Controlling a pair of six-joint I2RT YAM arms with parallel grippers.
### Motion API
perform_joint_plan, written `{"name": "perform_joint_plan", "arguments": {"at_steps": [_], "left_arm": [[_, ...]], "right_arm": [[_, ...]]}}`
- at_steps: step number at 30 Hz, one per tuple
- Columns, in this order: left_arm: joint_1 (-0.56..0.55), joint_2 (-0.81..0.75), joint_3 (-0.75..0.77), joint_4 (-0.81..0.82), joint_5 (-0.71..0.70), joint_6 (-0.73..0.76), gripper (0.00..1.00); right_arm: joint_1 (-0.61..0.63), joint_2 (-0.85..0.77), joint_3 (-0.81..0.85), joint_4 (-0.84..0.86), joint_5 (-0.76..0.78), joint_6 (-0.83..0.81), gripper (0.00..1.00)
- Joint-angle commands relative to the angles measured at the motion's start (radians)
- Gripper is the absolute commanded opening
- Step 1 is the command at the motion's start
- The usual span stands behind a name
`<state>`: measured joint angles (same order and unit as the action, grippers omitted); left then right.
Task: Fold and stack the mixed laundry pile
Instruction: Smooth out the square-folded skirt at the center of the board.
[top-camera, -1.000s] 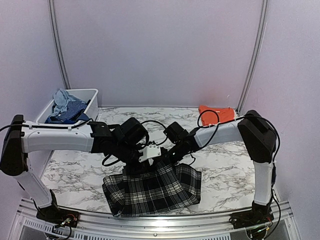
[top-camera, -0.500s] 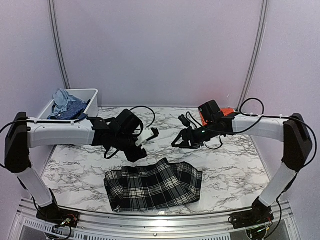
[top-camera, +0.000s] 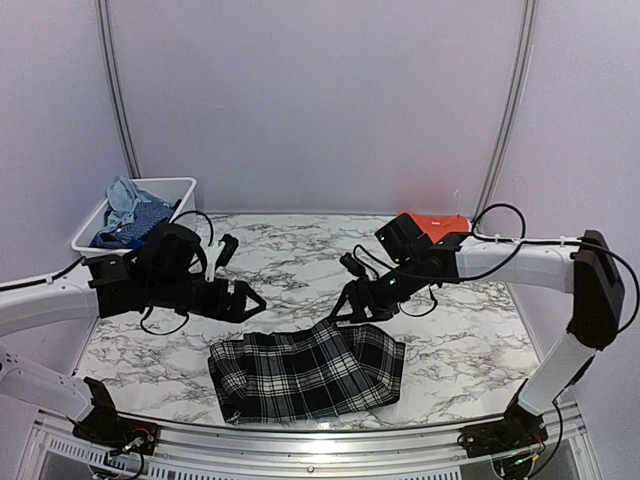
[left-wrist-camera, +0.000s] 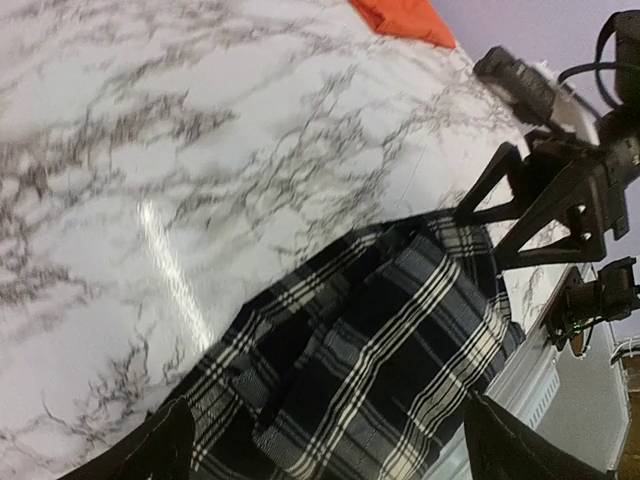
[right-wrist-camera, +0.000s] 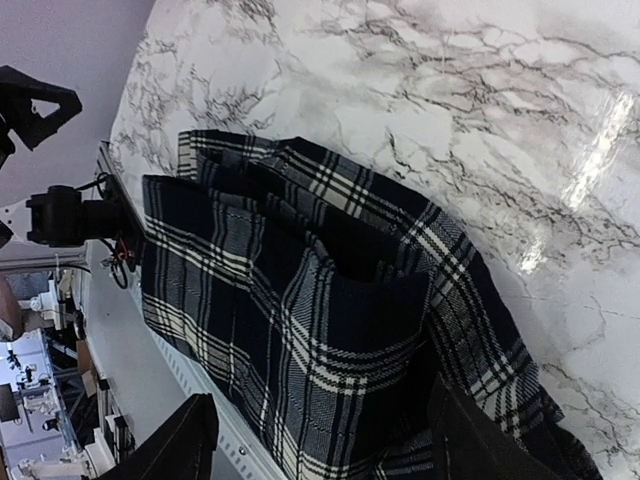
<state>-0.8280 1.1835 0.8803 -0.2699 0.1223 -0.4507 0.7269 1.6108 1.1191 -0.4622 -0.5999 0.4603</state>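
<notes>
No readable text, labels, brands, numbers or signs

Plaid piece (top-camera: 305, 375) on table (top-camera: 290, 255), bin (top-camera: 160, 181) behind-left

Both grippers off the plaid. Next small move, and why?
Probably lower the right gripper onto the far right edge of the plaid and close. The plaid lies folded by the front edge. Both the right gripper and the left gripper are open and off it. The right one hangs just by that edge, and the orange shirt it would stack with sits at the far right corner.
</notes>
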Motion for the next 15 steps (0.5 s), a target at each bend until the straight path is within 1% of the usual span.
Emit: {"name": "perform_joint_plan", "arguments": {"at_steps": [1, 3, 5, 9, 13, 14, 15], "left_arm": [[-0.001, -0.052, -0.142, 0.067, 0.076, -0.269, 0.94], [-0.003, -0.068, -0.195, 0.102, 0.085, -0.307, 0.88], [-0.002, -0.069, -0.231, 0.113, 0.080, -0.325, 0.86], [-0.002, -0.038, -0.273, 0.164, 0.104, -0.353, 0.81], [-0.003, -0.009, -0.284, 0.217, 0.114, -0.368, 0.76], [-0.004, -0.004, -0.283, 0.225, 0.114, -0.370, 0.75], [-0.005, -0.001, -0.282, 0.230, 0.114, -0.372, 0.75]], "right_arm": [[0.030, 0.087, 0.100, -0.142, 0.118, -0.033, 0.69], [0.044, 0.126, 0.139, -0.177, 0.138, -0.053, 0.69], [0.060, 0.152, 0.171, -0.183, 0.132, -0.059, 0.69], [0.088, 0.212, 0.230, -0.211, 0.123, -0.077, 0.62], [0.093, 0.242, 0.264, -0.226, 0.093, -0.091, 0.50], [0.094, 0.242, 0.271, -0.228, 0.085, -0.093, 0.45], [0.095, 0.242, 0.274, -0.229, 0.072, -0.097, 0.36]]}}
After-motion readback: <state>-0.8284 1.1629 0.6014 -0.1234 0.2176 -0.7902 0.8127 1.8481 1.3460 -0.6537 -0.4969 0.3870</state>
